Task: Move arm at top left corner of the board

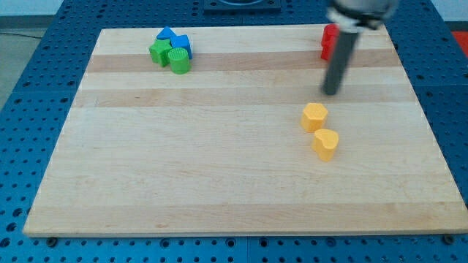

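My tip [332, 93] is moving fast, low over the wooden board [219, 161] at the view's upper right, just above the yellow hexagon block [315, 115] and below a red block [329, 42] that the rod partly hides. A yellow heart-shaped block [326, 143] lies just below the hexagon. At the view's top left sits a tight cluster: a blue block [168, 34], a second blue block [181, 44], a green block [159, 52] and a green cylinder [179, 61]. The tip is far to the right of that cluster.
The board lies on a blue perforated table [29, 109]. The arm's body [360, 10] hangs over the board's top right edge.
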